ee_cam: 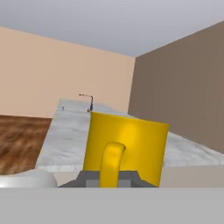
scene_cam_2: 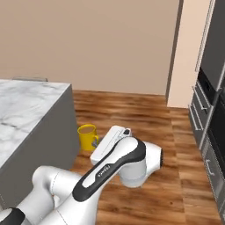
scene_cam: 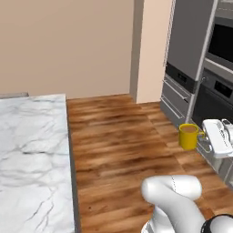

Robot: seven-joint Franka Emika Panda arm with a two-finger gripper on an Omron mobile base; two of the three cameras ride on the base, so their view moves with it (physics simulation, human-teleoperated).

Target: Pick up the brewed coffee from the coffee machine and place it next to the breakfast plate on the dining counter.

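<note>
Yellow mug (scene_cam: pixel 189 136) is pinched by its handle in gripper (scene_cam: pixel 203 136), held above wood floor (scene_cam: pixel 118 150) beside dining counter (scene_cam: pixel 32 150).

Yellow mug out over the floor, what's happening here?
The robot arm is carrying the yellow mug of brown coffee. Its gripper is shut on the mug's handle, holding it upright in the air above the wooden floor. The mug is away from any surface, between the dark oven cabinets and the white marble dining counter, so it is not set down yet.
</note>
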